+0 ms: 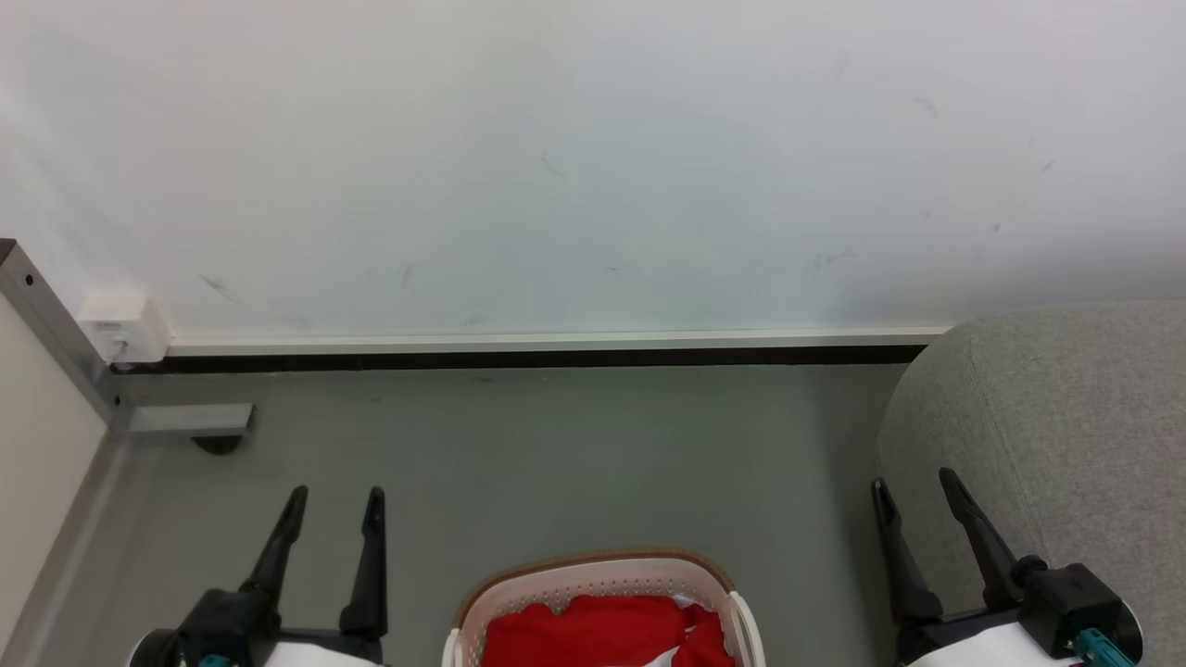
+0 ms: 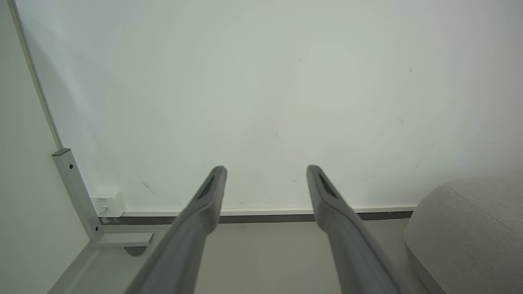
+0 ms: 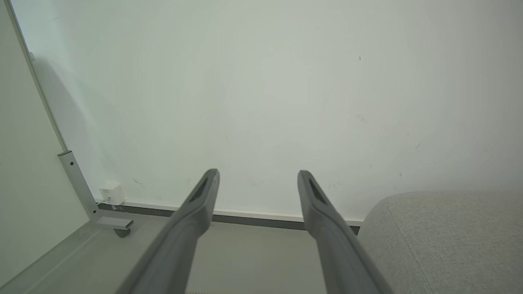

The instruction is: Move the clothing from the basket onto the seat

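Both pincers stand spread wide and hold nothing. The left pincer hangs over bare floor left of the basket, and the right pincer shows against the rounded left edge of the grey seat. Between them the basket sits on the floor, with the red clothing heaped inside below its brown rim. Beyond the basket the floor runs open to its far edge, where a dark skirting strip meets the scuffed white wall. In the floor's far left corner stand a grey metal post, its foot bar and a small white box. The seat closes off the right side, apart from the basket.
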Robot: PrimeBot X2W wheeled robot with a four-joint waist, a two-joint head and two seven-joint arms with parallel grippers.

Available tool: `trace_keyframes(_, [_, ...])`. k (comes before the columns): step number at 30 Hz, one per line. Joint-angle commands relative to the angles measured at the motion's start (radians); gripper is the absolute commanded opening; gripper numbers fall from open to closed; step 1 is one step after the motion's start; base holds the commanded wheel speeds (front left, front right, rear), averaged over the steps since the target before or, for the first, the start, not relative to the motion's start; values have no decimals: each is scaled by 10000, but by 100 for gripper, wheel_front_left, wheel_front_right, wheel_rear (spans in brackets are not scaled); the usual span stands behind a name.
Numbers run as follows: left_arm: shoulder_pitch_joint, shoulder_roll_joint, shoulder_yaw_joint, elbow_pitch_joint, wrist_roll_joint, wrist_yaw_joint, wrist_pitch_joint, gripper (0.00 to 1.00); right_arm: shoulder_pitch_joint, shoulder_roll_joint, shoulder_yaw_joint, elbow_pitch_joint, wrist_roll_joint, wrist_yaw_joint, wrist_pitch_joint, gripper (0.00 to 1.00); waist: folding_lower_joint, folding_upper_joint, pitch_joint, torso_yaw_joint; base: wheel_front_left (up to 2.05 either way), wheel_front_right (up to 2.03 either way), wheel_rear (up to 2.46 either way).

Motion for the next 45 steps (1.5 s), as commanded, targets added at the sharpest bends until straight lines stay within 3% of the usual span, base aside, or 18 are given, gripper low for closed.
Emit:
trace_keyframes(1, [111,36,47,1,-45,-5,-10,100,-64,-70,-3,53,88,-21,4,100,0,0,-4,-2,0,0,0])
trace_keyframes(15, [132,8,122,-15,-142,-52,-10,100,-126,-67,39,136,153,-21,5,100,0,0,29,-112,0,0,0])
trace_keyframes(23, [8,5,154,85,-142,-137,-8,100,-256,-66,-144,59,394,-21,5,100,0,0,342,-736,0,0,0])
trace_keyframes(30, [-558,88,-28,362,-6,-366,-8,100,-621,-58,-592,-226,345,-21,5,100,0,0,1387,-1320,0,0,0])
trace_keyframes(36, [-1416,431,-477,1474,241,-613,-8,100,-1064,-50,-900,-466,482,-21,5,100,0,0,2495,-1763,0,0,0])
trace_keyframes(45, [-3117,1438,-1860,4455,606,-857,339,100,-1751,-50,-1081,-748,856,-21,5,100,0,0,4043,-2427,0,0,0])
